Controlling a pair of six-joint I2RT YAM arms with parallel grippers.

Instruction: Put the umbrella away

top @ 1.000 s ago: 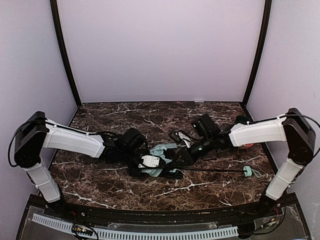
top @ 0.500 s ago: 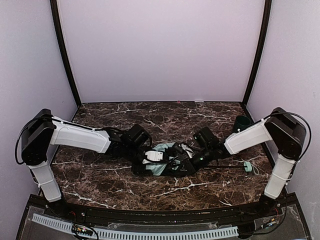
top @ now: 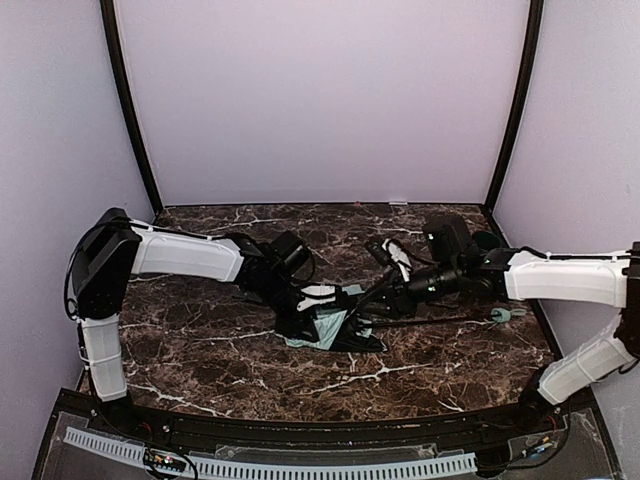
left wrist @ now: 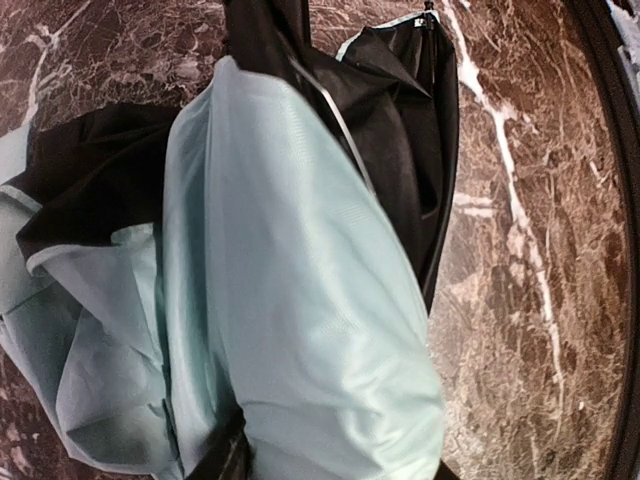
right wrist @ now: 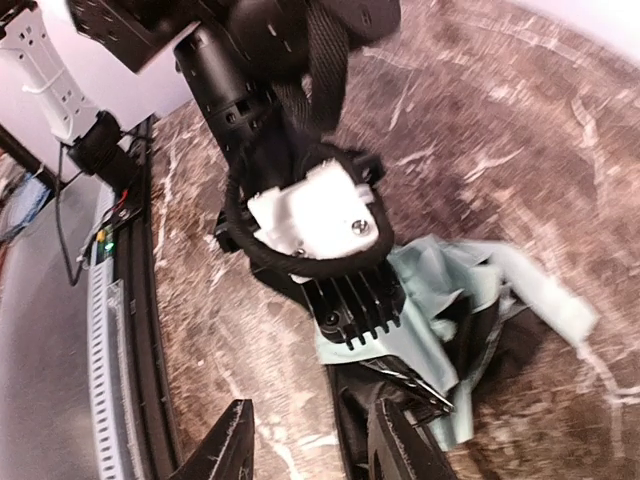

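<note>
The umbrella (top: 328, 327) lies folded and crumpled at the table's middle, with mint fabric over black lining. Its thin black shaft (top: 430, 321) runs right to the small mint handle (top: 503, 315). My left gripper (top: 316, 316) is pressed down into the bundle. In the left wrist view mint fabric (left wrist: 300, 300) fills the frame and is bunched between the fingers (left wrist: 222, 460). My right gripper (top: 363, 303) hovers at the bundle's right side. In the right wrist view it (right wrist: 315, 450) is open, with one finger (right wrist: 400, 440) over the black lining (right wrist: 360, 400) and nothing held.
A dark round object (top: 486, 241) stands at the back right, behind the right forearm. The left arm's wrist (right wrist: 310, 215) sits close in front of the right gripper. The black rail (right wrist: 150, 330) marks the table's near edge. Purple walls enclose the sides and back.
Both arms have swung right. The left gripper dragged the bundle slightly right. The handle and shaft slid back. The right arm stretched out lower across the table.
</note>
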